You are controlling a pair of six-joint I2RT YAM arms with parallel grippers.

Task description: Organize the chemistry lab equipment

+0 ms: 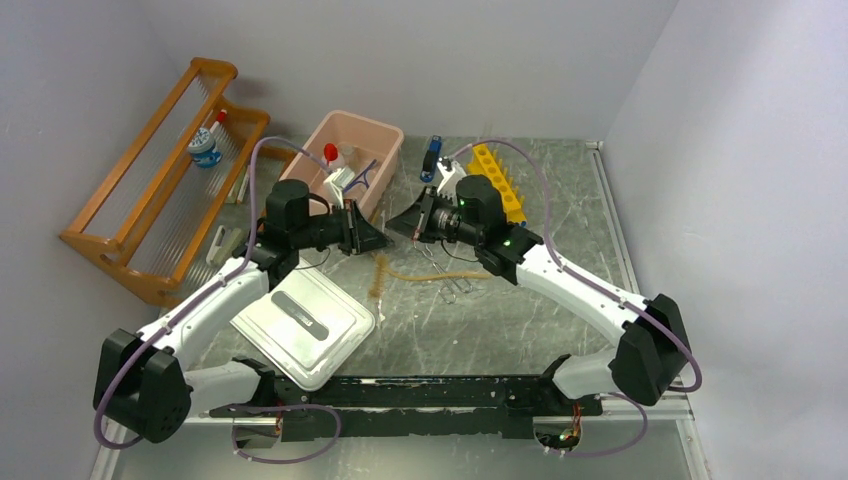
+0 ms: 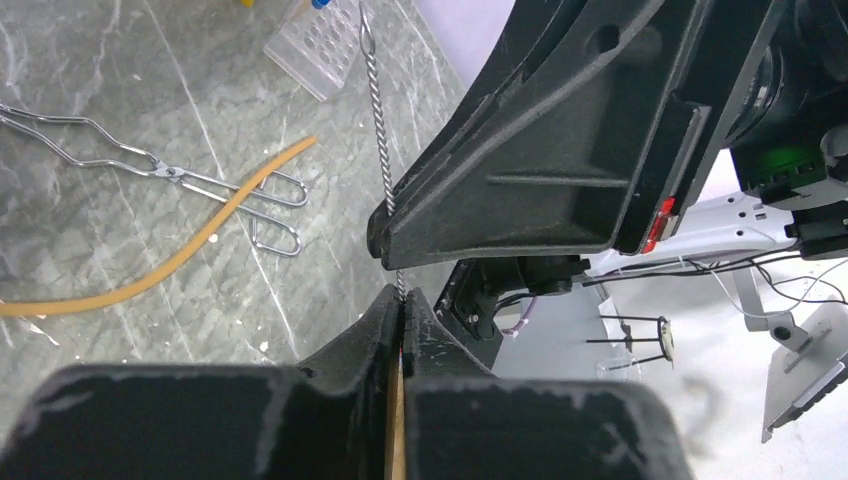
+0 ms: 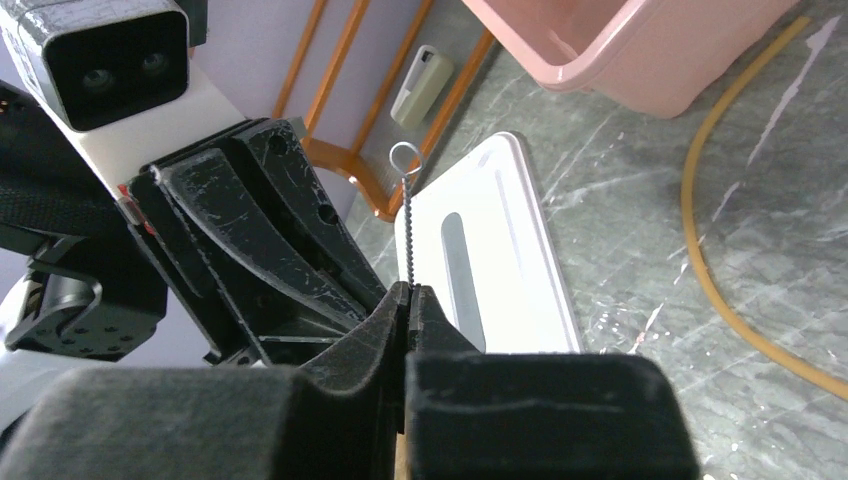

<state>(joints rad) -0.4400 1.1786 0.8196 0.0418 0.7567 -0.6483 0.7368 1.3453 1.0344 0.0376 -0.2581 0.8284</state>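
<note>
Both grippers are shut on one thin twisted-wire brush (image 1: 381, 272), whose tan bristles hang below them over the table. My left gripper (image 1: 383, 239) pinches the wire (image 2: 379, 120) at its tips (image 2: 402, 300); the wire runs up behind the right gripper's finger to a small loop. My right gripper (image 1: 394, 227) also pinches the wire (image 3: 409, 220) at its tips (image 3: 409, 291). A tan rubber hose (image 1: 440, 273) lies on the table, also in the left wrist view (image 2: 170, 256) and the right wrist view (image 3: 715, 250). Metal tongs (image 2: 170, 176) lie under it.
The pink tub (image 1: 385, 135) behind the grippers holds a red-capped white bottle (image 1: 331, 154) and blue tongs (image 1: 366, 175). Its grey-white lid (image 1: 305, 325) lies front left. A yellow rack (image 1: 497, 180), a blue-capped tube (image 1: 432, 155), and a wooden rack (image 1: 160, 170) with a small jar (image 1: 204, 150) stand behind.
</note>
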